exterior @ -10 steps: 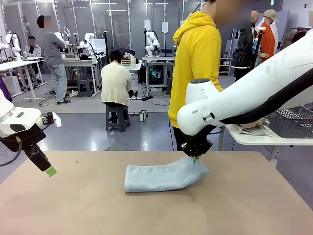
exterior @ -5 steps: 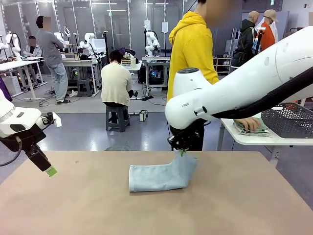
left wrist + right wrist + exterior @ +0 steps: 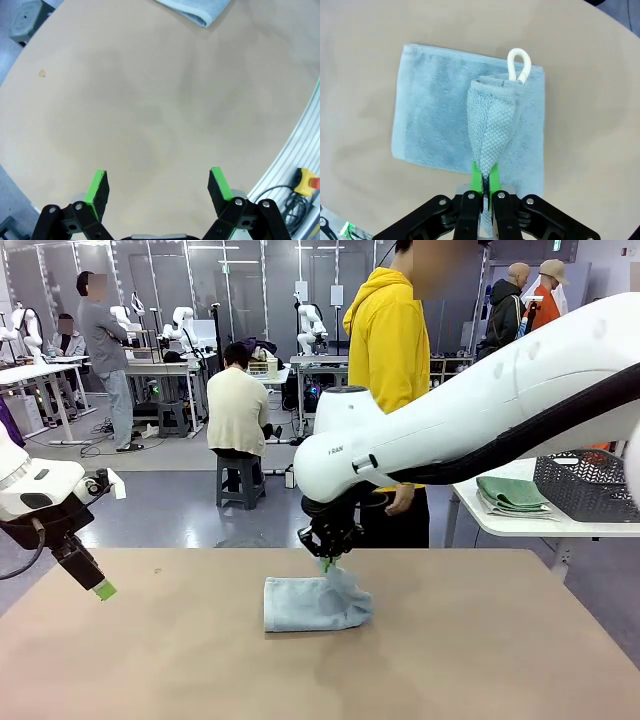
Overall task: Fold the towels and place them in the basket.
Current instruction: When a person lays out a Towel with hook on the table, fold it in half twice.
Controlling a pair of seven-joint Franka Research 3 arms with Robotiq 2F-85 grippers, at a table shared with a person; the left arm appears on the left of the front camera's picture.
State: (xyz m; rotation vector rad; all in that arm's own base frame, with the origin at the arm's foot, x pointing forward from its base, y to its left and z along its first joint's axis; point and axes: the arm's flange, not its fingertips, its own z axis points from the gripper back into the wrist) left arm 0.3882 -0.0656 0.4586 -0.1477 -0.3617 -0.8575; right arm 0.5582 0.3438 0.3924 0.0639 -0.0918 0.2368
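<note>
In the front view you see the right gripper at frame centre, pinching a lifted edge of the blue towel on the table. The left gripper hangs at lower left. The green towel lies at the right beside the basket.

In the left wrist view your left gripper is spread wide, with the blue towel at the top edge.

In the right wrist view your right gripper at bottom centre is clamped on the blue towel, with its loop above.

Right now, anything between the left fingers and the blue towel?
No. The left wrist view shows only bare tan table between the open left fingers and the blue towel; the front view agrees.
</note>
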